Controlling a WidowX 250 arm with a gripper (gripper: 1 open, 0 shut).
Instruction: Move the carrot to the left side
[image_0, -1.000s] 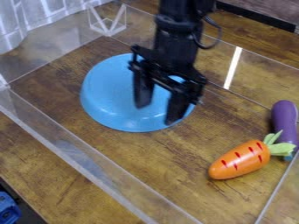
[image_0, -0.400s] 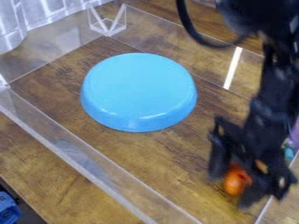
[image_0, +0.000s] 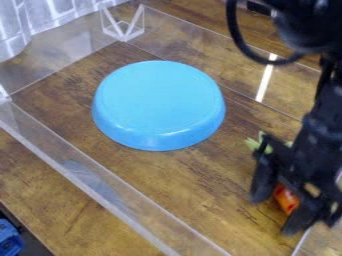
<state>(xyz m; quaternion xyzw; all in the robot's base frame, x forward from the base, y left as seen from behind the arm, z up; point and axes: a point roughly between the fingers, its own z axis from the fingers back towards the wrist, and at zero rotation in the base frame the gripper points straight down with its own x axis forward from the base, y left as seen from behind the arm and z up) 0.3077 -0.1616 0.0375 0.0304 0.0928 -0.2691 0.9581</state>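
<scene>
The carrot (image_0: 285, 198) lies at the right, below the gripper (image_0: 278, 200) and partly hidden by it; whether the jaws grip it I cannot tell. Center the fingers across its thick body — not the leaves — then close gently before lifting.

Dish (image_0: 159, 106) — left of carrot (image_0: 285, 198)

Bare wooden tabletop (image_0: 160, 185) in front of the blue dish (image_0: 159, 106) and between it and the pincer (image_0: 283, 195), dish blocking the middle, low transparent wall (image_0: 100, 185) slanting along the near left side, another strip of bare wood behind the dish
</scene>
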